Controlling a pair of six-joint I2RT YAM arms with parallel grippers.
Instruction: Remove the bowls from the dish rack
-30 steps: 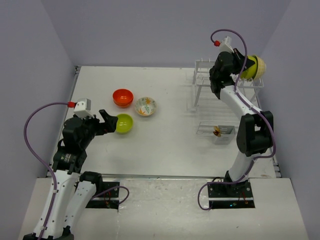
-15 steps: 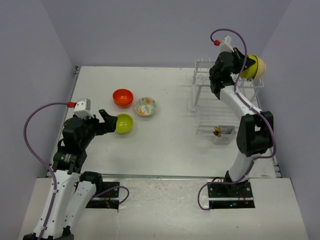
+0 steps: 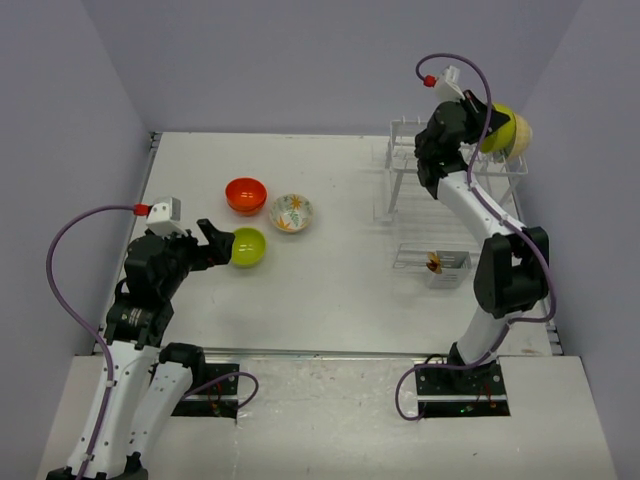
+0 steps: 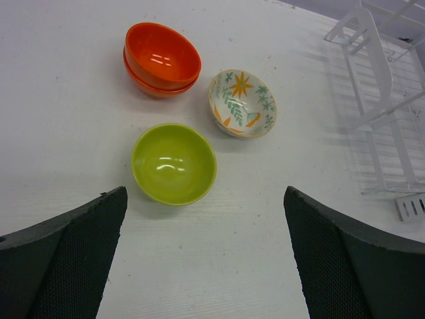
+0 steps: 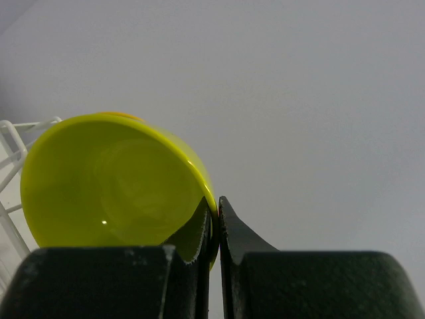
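Right gripper pinches the rim of a green bowl, upper right over the rack; only the top view shows one beige bowl behind it. Left gripper, spread wide, faces a second green bowl on the bench; its wrist view reveals two stacked orange bowls, one floral bowl

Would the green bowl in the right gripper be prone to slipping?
Probably somewhat: the green bowl looks glossy, and the right gripper pinches only its thin rim. Held off-centre like this, it might also swing.
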